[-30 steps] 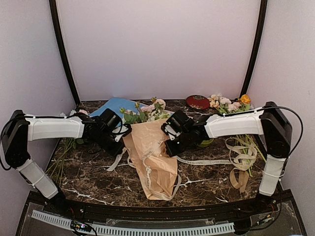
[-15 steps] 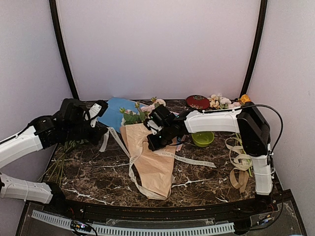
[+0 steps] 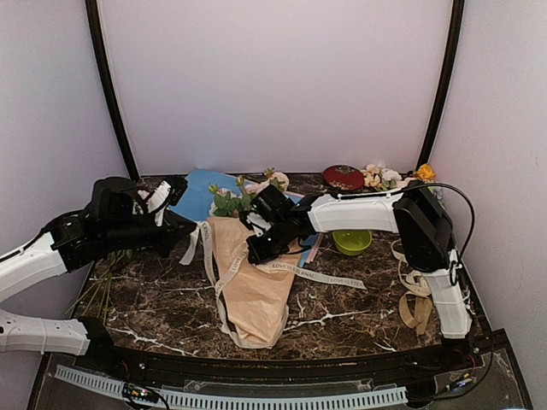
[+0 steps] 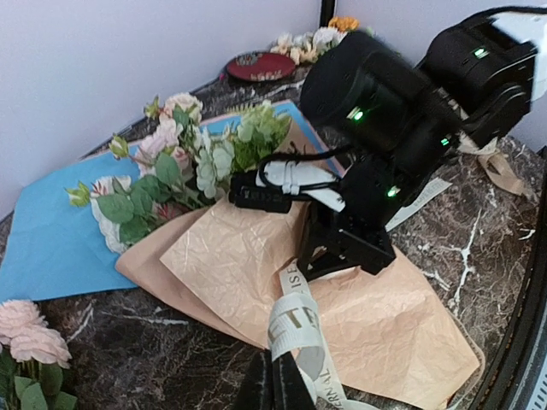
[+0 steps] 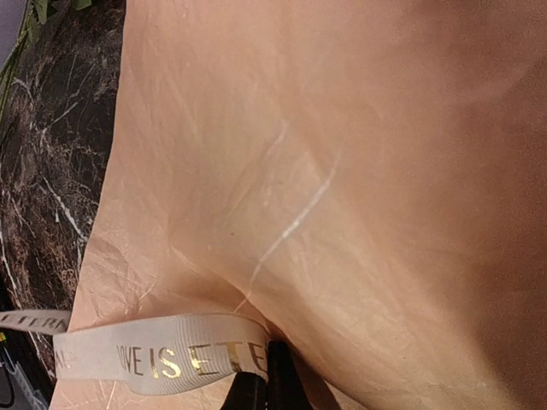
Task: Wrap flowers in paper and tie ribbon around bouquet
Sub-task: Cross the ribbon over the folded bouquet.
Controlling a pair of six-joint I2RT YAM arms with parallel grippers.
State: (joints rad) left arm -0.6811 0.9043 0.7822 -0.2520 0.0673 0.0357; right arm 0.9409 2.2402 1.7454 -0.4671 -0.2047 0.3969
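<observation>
Top view: the bouquet lies on the table, flowers at the far end, and the ribbon crosses its paper.
Left wrist: the left gripper is clamped on the ribbon.
Right wrist: the right gripper pinches the ribbon over the paper.

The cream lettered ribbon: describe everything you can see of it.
The long, flat, narrow cream ribbon carries printed lettering that reads gold up close. It is slack and curving, not yet tied. One stretch rises from the crumpled tan paper cone into the shut left tool; another is pinched by the shut right tool. It crosses the cone diagonally, shows again at its narrow near end, and one tail lies flat on the dark marble table.
</observation>
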